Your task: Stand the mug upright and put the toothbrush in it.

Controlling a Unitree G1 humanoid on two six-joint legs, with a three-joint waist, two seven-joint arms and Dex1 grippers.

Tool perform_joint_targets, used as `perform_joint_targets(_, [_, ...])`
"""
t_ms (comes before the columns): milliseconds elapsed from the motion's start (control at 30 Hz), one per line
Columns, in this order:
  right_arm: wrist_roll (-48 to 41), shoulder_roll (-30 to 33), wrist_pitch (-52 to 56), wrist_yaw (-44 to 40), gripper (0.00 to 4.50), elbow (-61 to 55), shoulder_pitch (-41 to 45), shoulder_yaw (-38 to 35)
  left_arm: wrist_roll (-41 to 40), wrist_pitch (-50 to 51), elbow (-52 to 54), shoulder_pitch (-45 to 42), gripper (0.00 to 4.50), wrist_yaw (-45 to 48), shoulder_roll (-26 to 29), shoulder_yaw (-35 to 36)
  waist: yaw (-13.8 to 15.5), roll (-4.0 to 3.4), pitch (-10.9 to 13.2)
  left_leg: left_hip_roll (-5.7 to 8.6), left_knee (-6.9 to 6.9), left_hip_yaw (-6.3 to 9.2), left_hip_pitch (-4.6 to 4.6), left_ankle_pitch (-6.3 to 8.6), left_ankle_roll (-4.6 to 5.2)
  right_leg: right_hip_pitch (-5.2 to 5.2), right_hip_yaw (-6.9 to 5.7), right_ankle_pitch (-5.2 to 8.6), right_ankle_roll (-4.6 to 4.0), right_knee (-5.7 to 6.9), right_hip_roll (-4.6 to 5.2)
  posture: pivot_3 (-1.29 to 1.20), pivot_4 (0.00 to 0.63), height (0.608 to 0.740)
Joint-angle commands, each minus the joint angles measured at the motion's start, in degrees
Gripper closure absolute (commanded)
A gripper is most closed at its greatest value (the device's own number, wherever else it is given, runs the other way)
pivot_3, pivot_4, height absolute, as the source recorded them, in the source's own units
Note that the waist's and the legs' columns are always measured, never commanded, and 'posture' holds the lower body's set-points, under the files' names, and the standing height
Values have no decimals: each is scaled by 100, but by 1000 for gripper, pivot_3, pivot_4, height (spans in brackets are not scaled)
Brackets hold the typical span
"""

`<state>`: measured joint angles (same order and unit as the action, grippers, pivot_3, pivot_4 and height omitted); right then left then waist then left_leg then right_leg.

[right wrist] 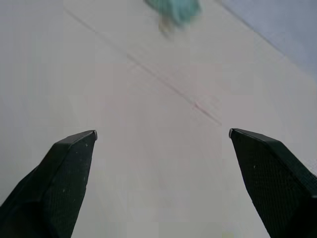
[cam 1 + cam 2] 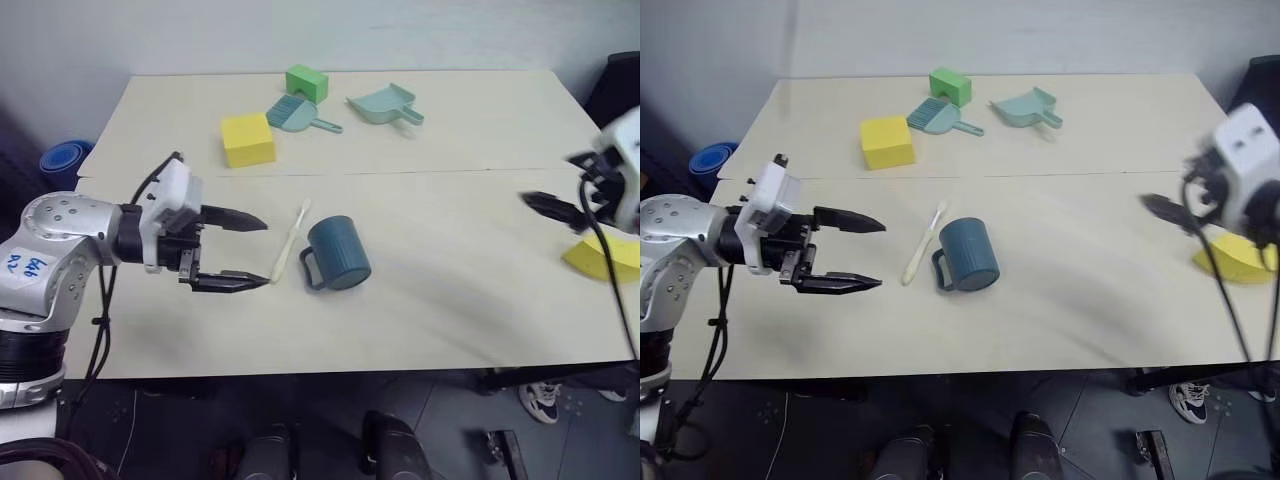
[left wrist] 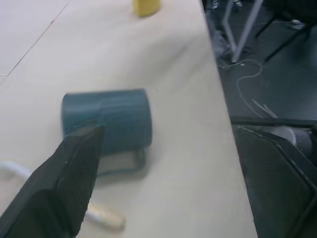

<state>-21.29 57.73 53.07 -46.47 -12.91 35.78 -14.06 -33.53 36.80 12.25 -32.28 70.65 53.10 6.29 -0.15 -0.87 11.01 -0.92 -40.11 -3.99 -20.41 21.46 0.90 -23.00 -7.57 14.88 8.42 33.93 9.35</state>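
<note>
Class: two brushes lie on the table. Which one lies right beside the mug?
The slim cream toothbrush, just left of the mug. The teal hand brush lies far back, by the green block.

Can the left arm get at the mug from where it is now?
Probably yes. The left gripper is open and pointed toward the mug, which lies on its side on the table. Only the toothbrush lies between them, flat on the table.

- A pale beige table stood against a plain light grey wall.
- A seam crossed the tabletop.
- The floor beneath was dark.
- A shoe showed under the table's edge.
</note>
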Motion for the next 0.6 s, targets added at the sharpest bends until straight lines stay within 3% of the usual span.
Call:
perform_joint_targets(33, [-1004, -1070, 1795, 619, 40, -1128, 696, 330, 79, -182, -218, 263, 0, -33, 351, 543, 15, 8, -2, 2, 1, 3, -4, 0, 0, -2, -1, 0, 0, 1, 0, 0, 150, 740])
perform_joint_targets(133, [-1351, -2173, 2762, 1122, 602, -1478, 1132, 573, 177, -327, -544, 334, 0, -46, 501, 664, 46, 8, -3, 8, -4, 7, -37, 0, 0, -34, -2, 0, 0, 11, 2, 0, 150, 740])
perform_joint_targets(200, [-1335, -2709, 3123, 1446, 1246, -1464, 1311, 818, 228, -405, -732, 307, 0, -61, 529, 665, 60, 9, -3, 10, -22, 1, -89, -1, -1, -70, -13, -1, 0, 24, 1, 0, 150, 740])
perform_joint_targets(333, [-1152, -3651, 3290, 2025, 1246, -1256, 1419, 1228, 282, -521, -879, 344, 0, -30, 542, 635, 68, 22, -11, 17, -18, 1, -91, 0, -2, -73, -20, -1, 0, 31, 1, 0, 150, 740])
perform_joint_targets(600, [-1136, -4350, 3345, 2340, 1246, -1179, 1093, 2140, 214, -534, -604, 464, 0, 159, 510, 440, -136, 29, -15, 14, -4, -10, -77, -5, -9, -73, -17, 0, 0, 34, -2, 0, 150, 740])
